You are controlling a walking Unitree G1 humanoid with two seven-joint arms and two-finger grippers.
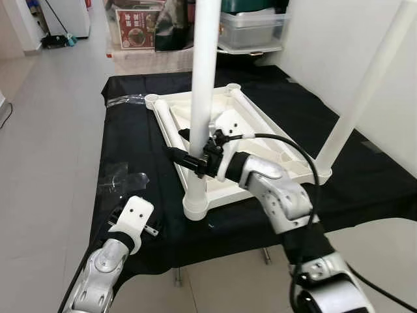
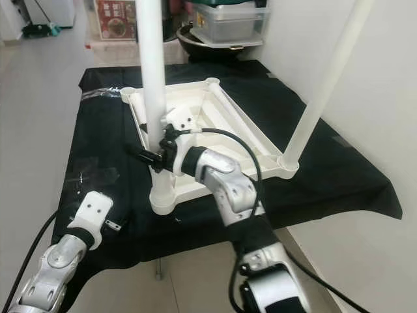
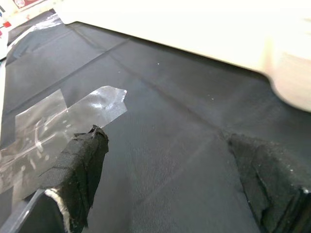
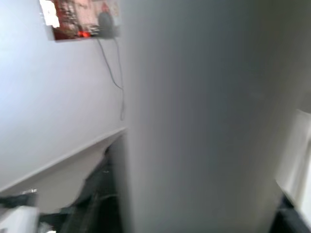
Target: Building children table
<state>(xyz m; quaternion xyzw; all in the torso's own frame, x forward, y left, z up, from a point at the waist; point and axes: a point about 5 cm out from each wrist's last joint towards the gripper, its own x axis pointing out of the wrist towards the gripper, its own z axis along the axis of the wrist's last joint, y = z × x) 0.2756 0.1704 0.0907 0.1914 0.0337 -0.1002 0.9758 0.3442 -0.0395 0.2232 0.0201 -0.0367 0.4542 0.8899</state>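
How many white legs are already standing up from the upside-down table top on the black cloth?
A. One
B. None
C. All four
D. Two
D. Two legs stand in corner sockets: the near leg, which the right gripper grips, and the right-hand leg; both far sockets of the table top are empty.

Pale tiled floor, white wall — storage boxes at back, daylight.
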